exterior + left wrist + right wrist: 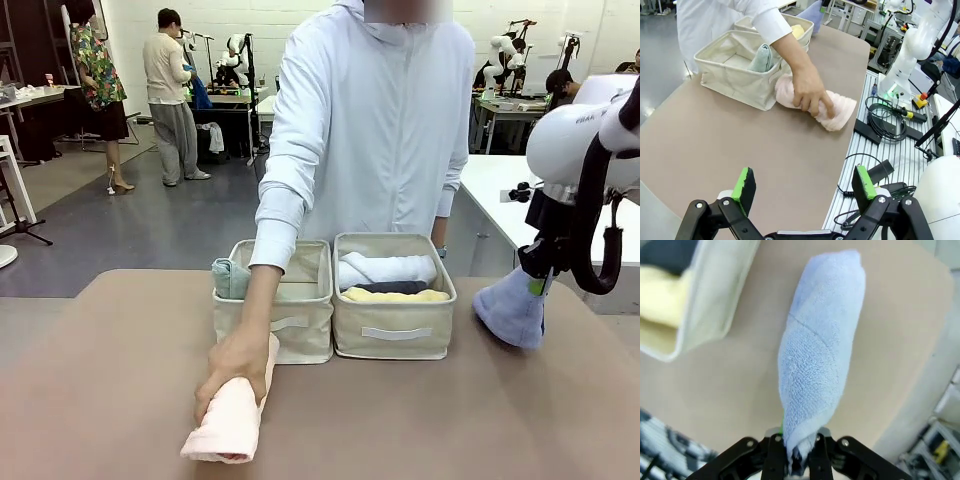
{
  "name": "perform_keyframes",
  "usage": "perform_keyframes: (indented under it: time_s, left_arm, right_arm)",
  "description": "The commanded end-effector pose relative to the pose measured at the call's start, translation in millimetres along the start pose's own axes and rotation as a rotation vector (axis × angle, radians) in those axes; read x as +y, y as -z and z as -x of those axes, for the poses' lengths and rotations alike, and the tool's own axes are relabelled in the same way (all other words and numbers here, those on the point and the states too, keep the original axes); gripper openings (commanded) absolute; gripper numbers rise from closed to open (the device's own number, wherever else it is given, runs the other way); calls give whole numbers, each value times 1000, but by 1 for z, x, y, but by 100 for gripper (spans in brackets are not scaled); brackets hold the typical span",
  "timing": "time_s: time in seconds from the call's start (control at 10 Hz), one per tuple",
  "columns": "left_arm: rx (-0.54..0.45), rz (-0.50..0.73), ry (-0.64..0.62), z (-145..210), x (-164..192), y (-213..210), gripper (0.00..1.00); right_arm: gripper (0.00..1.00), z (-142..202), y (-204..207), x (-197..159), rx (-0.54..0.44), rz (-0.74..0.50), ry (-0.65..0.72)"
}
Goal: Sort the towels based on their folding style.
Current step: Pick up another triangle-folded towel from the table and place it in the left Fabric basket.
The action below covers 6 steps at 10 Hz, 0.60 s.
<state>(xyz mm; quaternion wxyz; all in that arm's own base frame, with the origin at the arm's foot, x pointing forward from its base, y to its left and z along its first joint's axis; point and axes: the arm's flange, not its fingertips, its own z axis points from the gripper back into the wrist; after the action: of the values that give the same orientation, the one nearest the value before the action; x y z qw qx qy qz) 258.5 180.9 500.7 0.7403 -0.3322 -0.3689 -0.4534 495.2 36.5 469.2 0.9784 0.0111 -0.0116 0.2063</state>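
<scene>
The left gripper (805,186) hangs with its jaws wide apart. The right gripper (796,445) pinches the blue towel (820,365) tight near the table's right edge.

Person's hand (810,92) on pale pink towel (840,111) beside beige bin (730,75), sage-green towel (761,57) inside, left claw (805,182) spread

The person's hand (232,368) is covering the middle of the pink towel (235,425) near the front edge of the surface (100,380). The narrow tip of the blue towel (820,365) is sitting hidden between the fingers of the right end effector (796,452). The dark grey towel (392,287) is showing only a sliver between the white towel (385,268) and yellow towel (395,296). The person's forearm (262,300) is masking part of the sage-green towel (230,278).
</scene>
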Motion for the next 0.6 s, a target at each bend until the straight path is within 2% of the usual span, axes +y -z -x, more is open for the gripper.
perform_keyframes:
  time_s: [0.0, 0.2, 0.4, 0.5]
  left_arm:
    - [-23, -3, 27, 0, 1, -2, 100]
    - [-23, -3, 27, 0, 1, -2, 100]
    - [-23, -3, 27, 0, 1, -2, 100]
    - [-23, -3, 27, 0, 1, -2, 100]
  right_arm:
    - [0, 21, -67, 31, 20, -3, -159]
    - [0, 41, -153, 63, -25, -27, -204]
    - [0, 58, -201, 88, -103, -72, -284]
    - [0, 69, -212, 103, -118, -76, -342]
